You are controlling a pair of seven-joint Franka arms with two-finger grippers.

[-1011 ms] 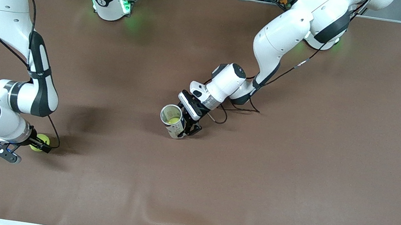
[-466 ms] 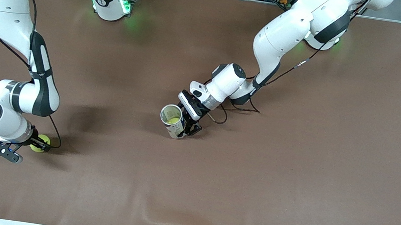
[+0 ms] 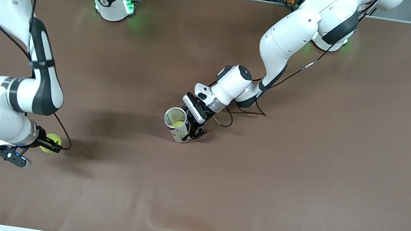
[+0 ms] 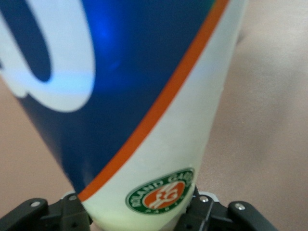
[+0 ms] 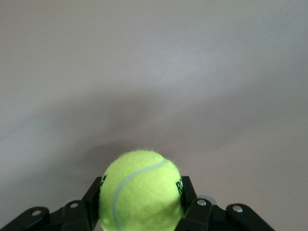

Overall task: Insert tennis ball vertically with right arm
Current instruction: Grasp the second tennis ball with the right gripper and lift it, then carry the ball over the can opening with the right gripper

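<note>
A yellow-green tennis ball [image 3: 50, 137] sits between the fingers of my right gripper [image 3: 50, 142], which is shut on it just above the table near the right arm's end. In the right wrist view the tennis ball [image 5: 142, 190] fills the space between the black fingers [image 5: 190, 192] of the right gripper [image 5: 142, 204]. Mid-table, an upright tennis-ball can [image 3: 176, 124] has its open top up, with yellow-green showing inside. My left gripper [image 3: 191, 130] is shut on the can's side. The can's blue, white and orange label [image 4: 144, 96] fills the left wrist view, above the left gripper [image 4: 139, 214].
The brown table mat [image 3: 303, 167] stretches wide toward the left arm's end and toward the front camera. A ripple in the mat [image 3: 180, 228] lies at the front edge. Both arm bases stand along the edge farthest from the camera.
My right gripper has shut on the tennis ball, lifted it a little and carried it slightly toward the can. The left arm and the can have not moved.
</note>
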